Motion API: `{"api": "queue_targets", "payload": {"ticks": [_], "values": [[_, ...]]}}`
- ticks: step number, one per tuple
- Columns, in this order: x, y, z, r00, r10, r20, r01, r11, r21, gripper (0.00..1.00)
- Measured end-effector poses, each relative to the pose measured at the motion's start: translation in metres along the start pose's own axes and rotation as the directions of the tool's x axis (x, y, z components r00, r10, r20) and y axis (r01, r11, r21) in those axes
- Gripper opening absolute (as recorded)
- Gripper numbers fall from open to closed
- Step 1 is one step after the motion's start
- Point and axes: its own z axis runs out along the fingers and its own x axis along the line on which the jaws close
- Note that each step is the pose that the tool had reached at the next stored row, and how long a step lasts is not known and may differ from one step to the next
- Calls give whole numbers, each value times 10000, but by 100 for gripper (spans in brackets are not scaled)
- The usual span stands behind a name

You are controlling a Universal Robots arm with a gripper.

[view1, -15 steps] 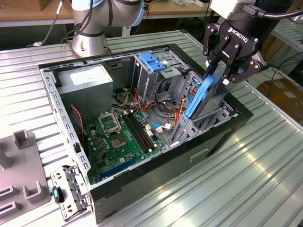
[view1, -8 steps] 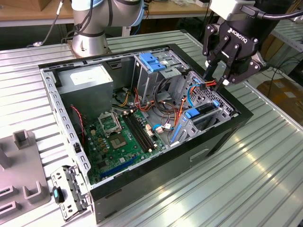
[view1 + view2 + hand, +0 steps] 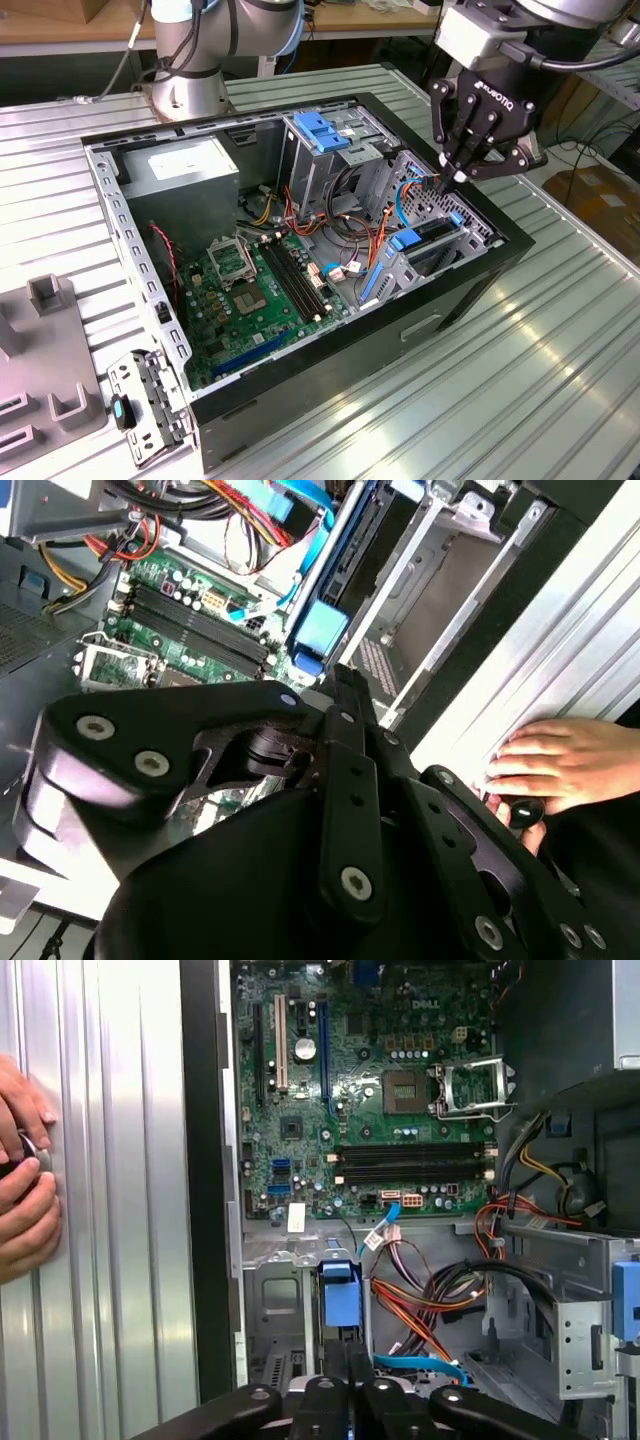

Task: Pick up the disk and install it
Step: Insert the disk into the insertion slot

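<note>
The disk [image 3: 432, 235] stands on edge in the metal bay at the end of the open computer case [image 3: 300, 400] on the exterior view's right. Its blue side rail and blue tab [image 3: 320, 630] show in both wrist views, the tab [image 3: 340, 1300] facing up out of the bay. My gripper [image 3: 452, 172] hangs just above that bay. Its black fingers are nearly closed with nothing between them. In both wrist views the gripper's [image 3: 345, 680] tips sit right by the blue tab, and I cannot tell whether the gripper [image 3: 348, 1355] touches it.
The case holds a green motherboard [image 3: 250, 285], a grey power-supply box [image 3: 185, 170], a drive cage with a blue top [image 3: 325, 130] and loose cables [image 3: 350, 215]. A person's hands [image 3: 25, 1190] rest on the ribbed table beside the case. Grey fixtures [image 3: 50, 300] stand at the exterior view's left.
</note>
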Motion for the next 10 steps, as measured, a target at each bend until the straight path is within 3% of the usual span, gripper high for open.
{"api": "queue_targets", "payload": {"ticks": [10], "values": [[-4, -235, 196, 10000, -1, 0, 1, 10000, 0, 11]]}}
